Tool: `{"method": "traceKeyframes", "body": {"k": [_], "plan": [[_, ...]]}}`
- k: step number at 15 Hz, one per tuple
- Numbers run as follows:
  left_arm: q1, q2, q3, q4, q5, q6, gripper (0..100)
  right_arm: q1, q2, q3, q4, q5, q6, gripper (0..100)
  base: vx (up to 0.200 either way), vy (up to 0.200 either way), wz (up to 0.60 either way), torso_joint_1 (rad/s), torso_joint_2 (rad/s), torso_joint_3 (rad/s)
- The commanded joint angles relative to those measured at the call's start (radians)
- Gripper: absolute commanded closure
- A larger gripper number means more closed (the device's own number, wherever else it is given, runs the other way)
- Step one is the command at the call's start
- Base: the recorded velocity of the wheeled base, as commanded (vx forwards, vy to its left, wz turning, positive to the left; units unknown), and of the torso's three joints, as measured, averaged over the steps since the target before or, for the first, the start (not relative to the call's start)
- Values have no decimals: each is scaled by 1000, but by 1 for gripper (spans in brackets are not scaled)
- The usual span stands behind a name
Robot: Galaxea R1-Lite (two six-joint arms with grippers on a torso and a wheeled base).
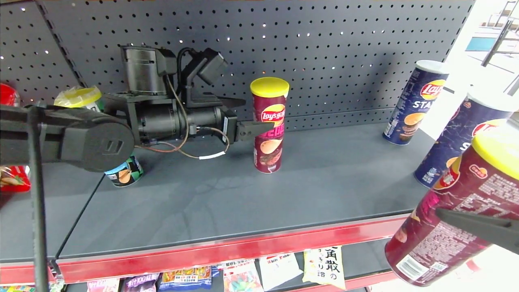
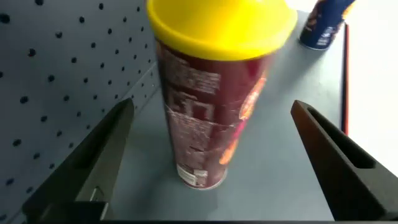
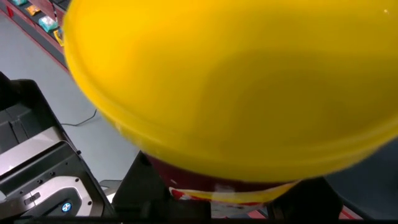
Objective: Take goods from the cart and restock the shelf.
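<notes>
the left gripper [image 2: 208, 115] is spread wide, one finger on each side of a maroon can [image 1: 271, 146] with a yellow lid, and neither finger touches it. the can stands upright in the middle of the shelf [image 1: 324, 182], towards the far side near the pegboard back. the gripper is moving in to close on it, so i judge the danger is in the approach: the can is tall and narrow, and if the arm comes in at an angle a finger could clip its side and tip it over or roll it. the right gripper [image 1: 450, 215] is clamped on a second maroon can [image 1: 454, 190] with a yellow lid. this one is tilted and in the air, off the near right corner of the shelf. two blue cans [image 1: 413, 103] stand on the right end of the shelf, between the held can and the open space in the middle. a low or hurried approach could knock one of them, and the nearer one is close to the front edge. if the held can is set down while tilted it may land on its rim and fall, so it needs to be stood upright first. every can here has its lid on, so i cannot tell what is inside or how full they are. a tall can [image 1: 123, 172] stands at the left, partly behind the arm, and packets [image 1: 243, 278] hang on the shelf below.
</notes>
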Motion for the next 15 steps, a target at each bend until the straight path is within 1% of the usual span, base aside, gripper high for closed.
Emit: {"method": "traceKeyframes", "body": {"k": [1, 4, 6, 10, 12, 13, 15], "plan": [[-10, 43, -39, 0, 8, 0, 0, 0, 0, 3, 0, 1, 0, 100, 0, 0, 0, 0, 0, 0], [-25, 88, -97, 0, 17, 0, 0, 0, 2, 2, 0, 1, 0, 100, 0, 0, 0, 0, 0, 0], [-36, 106, -120, 3, 17, 0, 0, 0, 2, 0, 0, 1, 0, 100, 0, 0, 0, 0, 0, 0], [-37, 128, -126, 0, 17, 0, 0, -2, 2, 0, 0, 1, 0, 100, 0, 0, 0, 0, 0, 0], [-51, 137, -126, 0, 14, 0, 0, -2, 3, 0, 0, 1, 0, 100, 0, 0, 0, 0, 0, 0], [-51, 144, -128, -2, 13, 1, 100, -2, 5, 0, 0, 1, 0, 100, 0, 0, 0, 0, 0, 0], [-56, 149, -128, -2, 2, 0, 100, -2, 3, 0, 0, 1, 0, 100, 0, 0, 0, 0, 0, 0]]}}
